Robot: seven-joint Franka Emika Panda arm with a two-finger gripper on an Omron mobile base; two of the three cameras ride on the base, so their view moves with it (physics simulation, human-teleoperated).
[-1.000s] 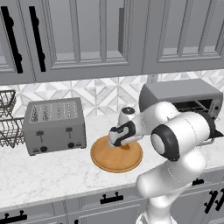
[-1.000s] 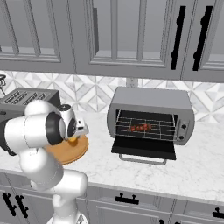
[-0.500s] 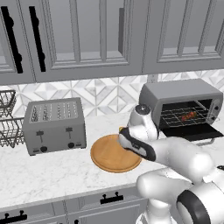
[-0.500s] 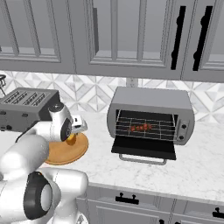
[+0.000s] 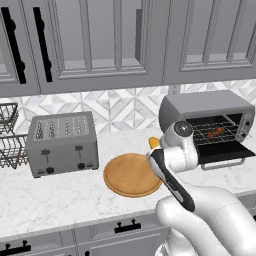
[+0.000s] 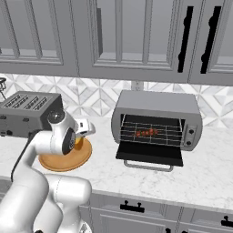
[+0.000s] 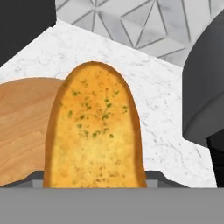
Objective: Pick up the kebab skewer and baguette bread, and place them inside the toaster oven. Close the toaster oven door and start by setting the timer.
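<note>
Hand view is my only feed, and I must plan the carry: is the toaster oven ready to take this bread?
Observer: Yes. The toaster oven door is folded down, fully open.
Operator: Anything on the rack?
Observer: The kebab skewer lies on the wire rack, near its middle.
Operator: Which way from the hand?
Observer: In the right base view, the toaster oven stands to the right of the gripper holding the baguette bread, with bare counter between.
</note>
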